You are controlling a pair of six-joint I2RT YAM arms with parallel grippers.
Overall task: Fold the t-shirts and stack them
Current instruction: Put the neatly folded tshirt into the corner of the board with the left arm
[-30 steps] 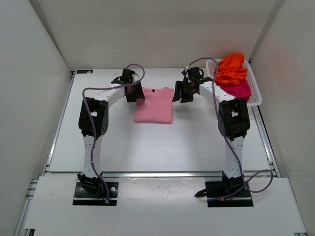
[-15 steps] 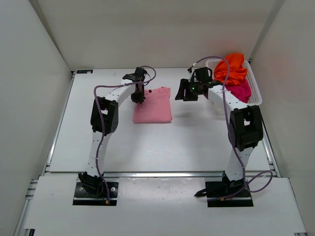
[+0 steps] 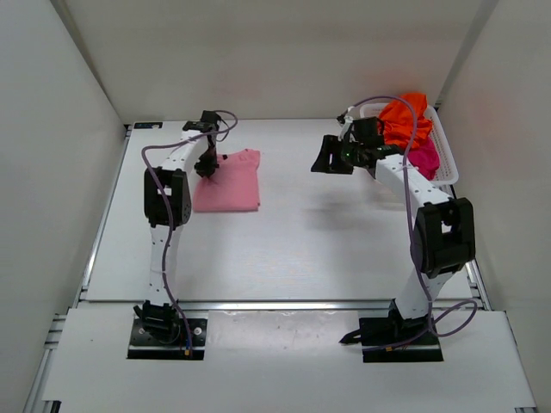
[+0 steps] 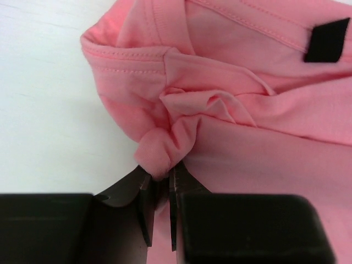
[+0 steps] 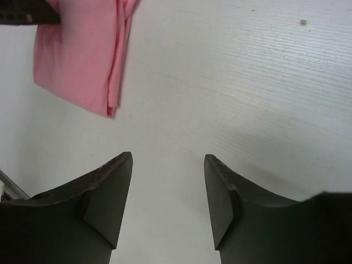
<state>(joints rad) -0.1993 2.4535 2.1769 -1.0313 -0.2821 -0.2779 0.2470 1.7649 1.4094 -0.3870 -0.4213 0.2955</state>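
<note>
The folded light pink t-shirt lies at the back left of the table; its collar edge fills the left wrist view. My left gripper is shut on a bunched fold at the shirt's upper left corner. My right gripper hovers open over bare table, nothing between its fingers, with the pink t-shirt far off. The bright orange t-shirt is heaped on the deep magenta one in the basket.
A white mesh basket stands at the back right corner against the wall. White walls close in the table on the left, back and right. A metal rail runs along the near edge.
The left gripper closed on the pink shirt's corner and dragged the shirt to the left. The right gripper rose higher above the table, staying open.
</note>
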